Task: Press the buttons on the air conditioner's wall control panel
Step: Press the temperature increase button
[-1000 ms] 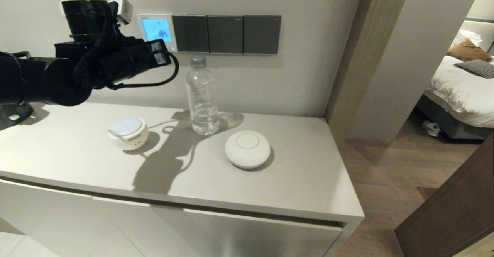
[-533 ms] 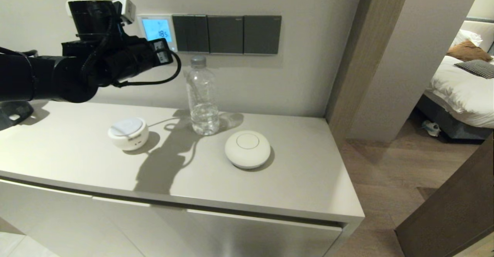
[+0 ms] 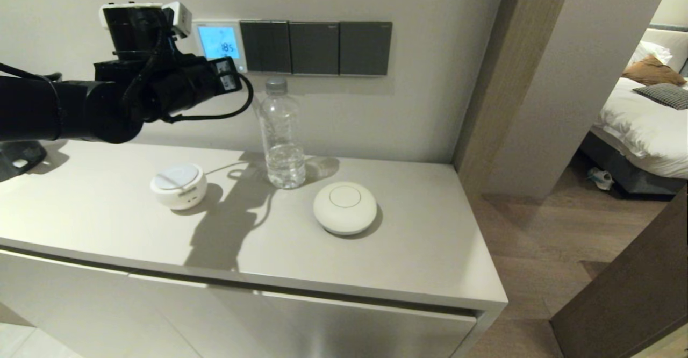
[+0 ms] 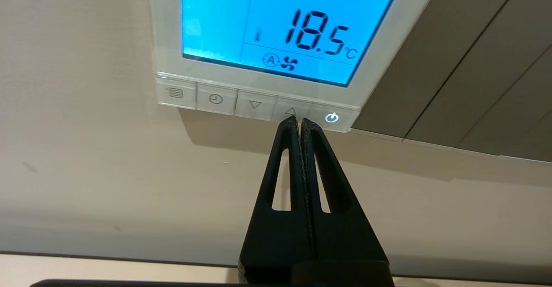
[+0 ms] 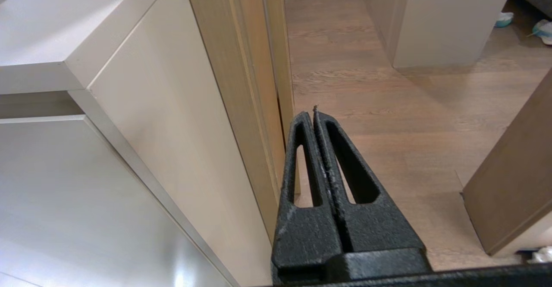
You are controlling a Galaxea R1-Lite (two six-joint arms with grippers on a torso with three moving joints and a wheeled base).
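- Pressing together, the black left gripper (image 4: 300, 123) made one narrow tip at the up-arrow key among the small white buttons (image 4: 255, 105).
- That suited the white, blue-lit air conditioner's wall control panel (image 3: 218, 42).
- Parked low by the cabinet's right end, the right gripper (image 5: 314, 115) was likewise pressed together.

Head view overlooks cabinet (image 3: 376, 250); left wrist close on wall control panel (image 4: 276, 41)

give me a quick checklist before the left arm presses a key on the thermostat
1. Left pincer shut to a single tip: ok.
2. Tip lined up on the up-arrow key in the row of buttons: ok.
3. Tip touching the key: cannot tell.
4. Control panel lit, reading 18.5: ok.
5. Tip off the power key beside it: ok, but close.
6. Right pincer shut, down beside the cabinet, away from the wall: ok.
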